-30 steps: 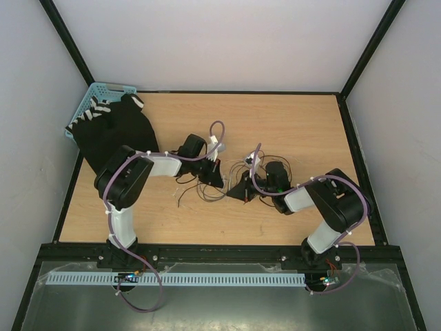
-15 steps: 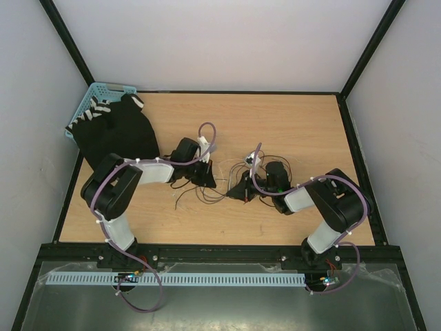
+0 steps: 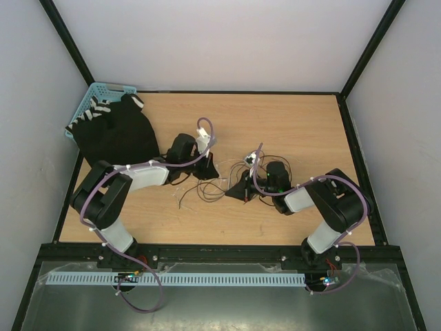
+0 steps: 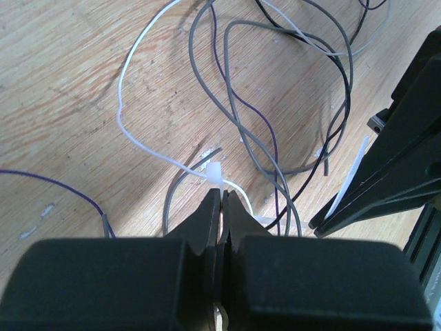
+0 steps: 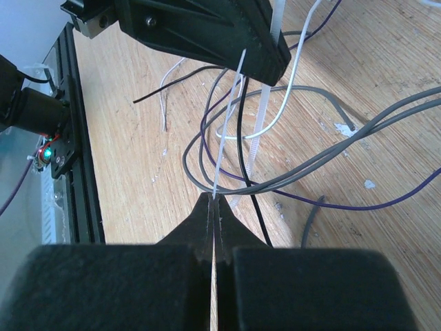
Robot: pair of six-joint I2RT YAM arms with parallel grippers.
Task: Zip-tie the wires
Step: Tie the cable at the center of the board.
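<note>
Left tool (image 4: pixel 222 194) clamped on tie (image 4: pixel 216 172) head, right tool (image 5: pixel 214 198) pinching its tail. Wires (image 4: pixel 234 114) ahead lie loose; I judge cinching not yet done.

black-and-white arms (image 3: pixel 141 177) draped with looping purple cables (image 3: pixel 161 286).

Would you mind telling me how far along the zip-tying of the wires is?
Done: nothing cinched; the wires lie loose on the table. In hand: left gripper and right gripper are each shut on a white zip tie among them. Left: closing it around the bundle.
</note>
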